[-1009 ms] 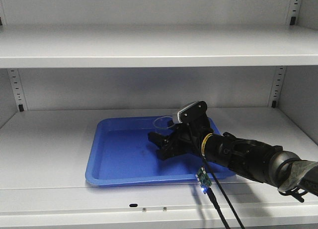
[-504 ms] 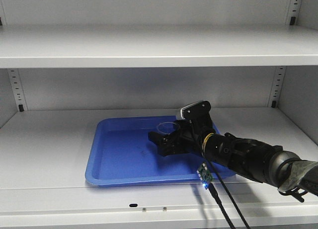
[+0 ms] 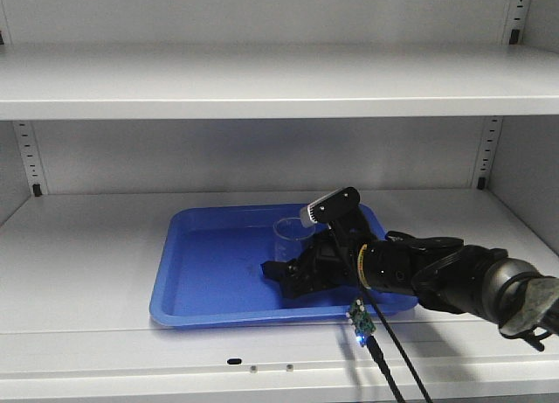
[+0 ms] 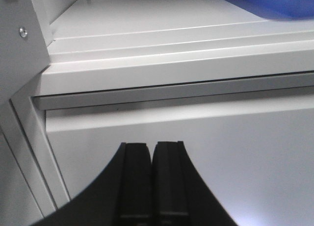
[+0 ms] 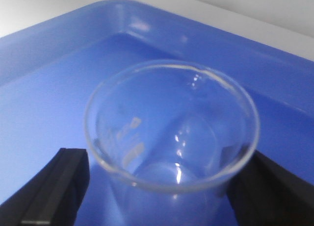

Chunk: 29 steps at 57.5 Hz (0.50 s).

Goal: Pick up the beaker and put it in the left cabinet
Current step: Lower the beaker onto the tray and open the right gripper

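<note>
Grey cabinet [image 3: 87, 246] shelf is carrying a blue tray [image 3: 201, 281]; right tool [image 5: 157, 187] is standing wide around the beaker [image 5: 171, 138]. Left tool [image 4: 151, 182] is hanging closed, empty.

Beaker [image 5: 171, 133]: clear glass, flared rim, upright on a blue tray [image 3: 210, 272].
Cabinet [image 3: 262, 79]: light grey metal, wide shelves, tray on its lower shelf.

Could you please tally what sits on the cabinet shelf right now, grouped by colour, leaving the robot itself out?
Blue: 1, the tray
Clear glass: 1, the beaker, standing upright in that tray between the fingers of the right gripper
Total: 2
</note>
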{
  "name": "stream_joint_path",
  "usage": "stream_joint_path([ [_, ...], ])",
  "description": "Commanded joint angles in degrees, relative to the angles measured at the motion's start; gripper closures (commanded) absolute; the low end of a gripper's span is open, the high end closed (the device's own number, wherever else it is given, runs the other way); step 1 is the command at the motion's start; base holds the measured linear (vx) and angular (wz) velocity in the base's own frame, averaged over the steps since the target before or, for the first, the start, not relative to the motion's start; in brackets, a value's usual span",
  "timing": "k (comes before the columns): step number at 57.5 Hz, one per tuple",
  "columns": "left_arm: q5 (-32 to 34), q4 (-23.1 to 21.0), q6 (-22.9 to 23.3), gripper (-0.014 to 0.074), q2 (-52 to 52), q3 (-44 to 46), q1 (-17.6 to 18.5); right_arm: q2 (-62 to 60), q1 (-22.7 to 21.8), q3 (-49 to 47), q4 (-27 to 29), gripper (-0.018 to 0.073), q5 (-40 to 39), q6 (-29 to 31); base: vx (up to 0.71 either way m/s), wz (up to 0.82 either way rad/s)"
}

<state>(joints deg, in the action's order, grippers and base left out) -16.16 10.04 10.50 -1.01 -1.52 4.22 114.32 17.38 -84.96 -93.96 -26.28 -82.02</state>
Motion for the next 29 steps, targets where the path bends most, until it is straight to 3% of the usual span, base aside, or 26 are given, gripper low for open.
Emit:
stream_joint_path([
  [1,4.77,-0.06,0.24,0.0593,-0.56,0.68,-0.01,-5.33,-0.20,-1.86,-6.80,-0.0032,-0.83,-6.14,0.00,0.00],
  [8,4.77,-0.06,0.24,0.0593,-0.56,0.68,-0.01,-6.64,-0.39,-1.86,-9.08,-0.0032,-0.30,-10.93,0.00,0.00],
  [29,4.77,-0.06,0.24,0.0593,-0.56,0.68,-0.01,-9.40,-0.39,-1.86,-9.08,-0.0032,0.17,-14.01,0.00,0.00],
])
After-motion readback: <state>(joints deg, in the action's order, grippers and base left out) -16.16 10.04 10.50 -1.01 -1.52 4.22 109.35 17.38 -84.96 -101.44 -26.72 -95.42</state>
